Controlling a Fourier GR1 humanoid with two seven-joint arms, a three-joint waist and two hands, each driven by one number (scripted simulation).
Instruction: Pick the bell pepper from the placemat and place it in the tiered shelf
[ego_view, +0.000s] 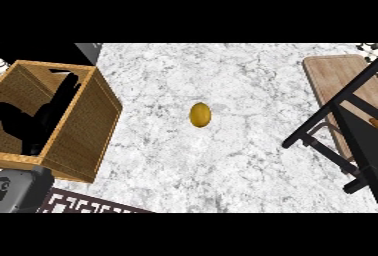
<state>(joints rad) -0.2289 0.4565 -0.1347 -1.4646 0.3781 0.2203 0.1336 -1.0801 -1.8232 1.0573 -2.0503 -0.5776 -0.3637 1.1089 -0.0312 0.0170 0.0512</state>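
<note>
**Yellow pepper alone on the marble, between basket and shelf**

The marble counter fills the view. At nine o'clock stands a large open wooden basket with woven sides, its mouth tilted toward ten o'clock. At three o'clock the black frame of the tiered shelf slants in from the right edge, its bars crossing a pale wooden board that lies flat at two o'clock. At seven o'clock a corner of the dark placemat with a pale key pattern shows at the lower edge, with nothing visibly on it.

The left hand rises from a grey forearm at eight o'clock and shows inside the basket's mouth, its fingers spread and pointing up, closed on nothing. The right hand does not show.

The bell pepper, a small yellow oval, lies on the bare counter near the centre, well apart from the placemat, the basket and the shelf.
</note>
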